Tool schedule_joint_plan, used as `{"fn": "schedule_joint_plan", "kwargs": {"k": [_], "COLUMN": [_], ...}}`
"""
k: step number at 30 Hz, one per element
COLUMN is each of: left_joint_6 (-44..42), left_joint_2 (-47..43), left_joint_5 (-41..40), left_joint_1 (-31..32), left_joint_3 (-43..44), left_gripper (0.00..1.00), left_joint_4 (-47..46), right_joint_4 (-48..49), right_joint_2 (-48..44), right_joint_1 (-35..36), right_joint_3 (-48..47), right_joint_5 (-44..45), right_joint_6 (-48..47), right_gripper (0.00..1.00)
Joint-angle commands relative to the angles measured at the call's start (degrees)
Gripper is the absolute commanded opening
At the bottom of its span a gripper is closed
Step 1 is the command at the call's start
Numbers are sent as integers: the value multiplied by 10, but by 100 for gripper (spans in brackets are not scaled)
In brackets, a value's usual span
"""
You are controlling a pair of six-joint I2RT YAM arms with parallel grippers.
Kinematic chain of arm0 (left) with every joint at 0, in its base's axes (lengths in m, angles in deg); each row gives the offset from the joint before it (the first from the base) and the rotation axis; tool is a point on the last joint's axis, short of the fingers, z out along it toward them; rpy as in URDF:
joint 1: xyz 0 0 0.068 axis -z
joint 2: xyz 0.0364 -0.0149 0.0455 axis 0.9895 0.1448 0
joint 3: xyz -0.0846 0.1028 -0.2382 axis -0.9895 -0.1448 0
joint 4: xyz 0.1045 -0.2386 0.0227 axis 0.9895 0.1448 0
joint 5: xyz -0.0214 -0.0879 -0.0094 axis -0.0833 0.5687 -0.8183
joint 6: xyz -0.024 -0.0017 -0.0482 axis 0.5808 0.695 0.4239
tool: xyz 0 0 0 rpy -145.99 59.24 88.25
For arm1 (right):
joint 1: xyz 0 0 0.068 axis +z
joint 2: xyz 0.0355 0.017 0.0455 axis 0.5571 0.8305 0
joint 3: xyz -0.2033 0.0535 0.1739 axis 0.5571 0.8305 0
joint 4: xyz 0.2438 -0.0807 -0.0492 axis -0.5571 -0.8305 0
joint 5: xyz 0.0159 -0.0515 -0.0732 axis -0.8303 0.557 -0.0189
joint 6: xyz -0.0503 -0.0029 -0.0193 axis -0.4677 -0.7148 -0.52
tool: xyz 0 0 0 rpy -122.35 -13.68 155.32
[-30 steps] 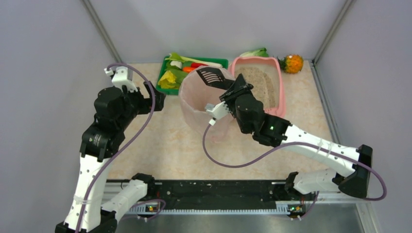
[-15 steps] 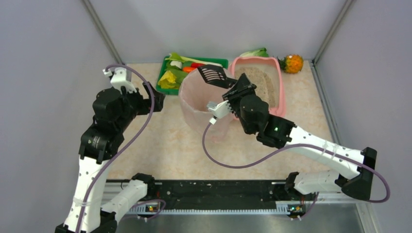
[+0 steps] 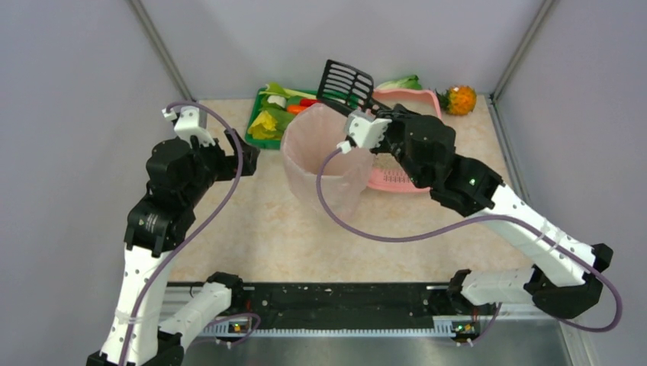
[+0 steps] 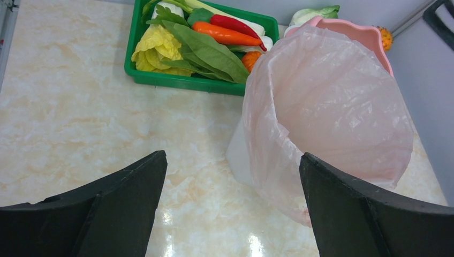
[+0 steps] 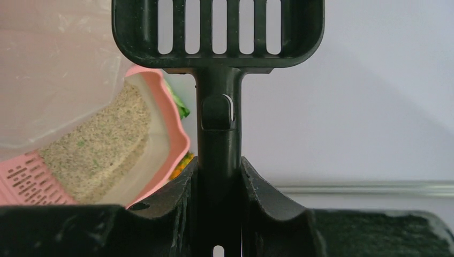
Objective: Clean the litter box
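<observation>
The left gripper (image 4: 230,160) hangs spread wide and empty over the marbled surface (image 4: 80,118), near a green vegetable tray (image 4: 182,81). Beyond the bag-lined bin (image 4: 326,107), the right gripper (image 5: 219,176) clamps a black slotted scoop (image 5: 217,32) held high. The pink litter box (image 3: 397,181) sits far right, just beside the bin.

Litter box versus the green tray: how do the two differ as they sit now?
The litter box is pink, while the green tray is green. The litter box holds beige grainy litter, and the green tray holds vegetables. The litter box has a slotted grate at its near end, whereas the green tray shows none. Both are shallow rectangular plastic trays at the far end of the table, the green tray left of the bag-lined bin and the litter box right of it.
</observation>
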Motion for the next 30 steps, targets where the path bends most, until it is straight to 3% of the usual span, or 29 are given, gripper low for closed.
{"fn": "schedule_joint_plan", "kwargs": {"k": [1,9,15,30], "left_joint_6": [-2,-2,-2,4], "left_joint_2": [-4,-4,-3,-5], "left_joint_5": [4,5,6,10], "left_joint_1": [-2,-2,-2,-2], "left_joint_3": [-3,-3,-2,-3], "left_gripper": [99,99,99,99], "left_joint_4": [-23,-24,-25,-23], "right_joint_4": [-51,-114,-231,-313], "right_joint_2": [-5,19,96,229], "right_joint_1": [-53,-181,-289,-433], "right_joint_3": [-52,-101,-188,-196], "right_joint_5": [-58,-121,-167,-413], "right_joint_6": [177,371,543,723], "right_gripper": [0,0,0,0]}}
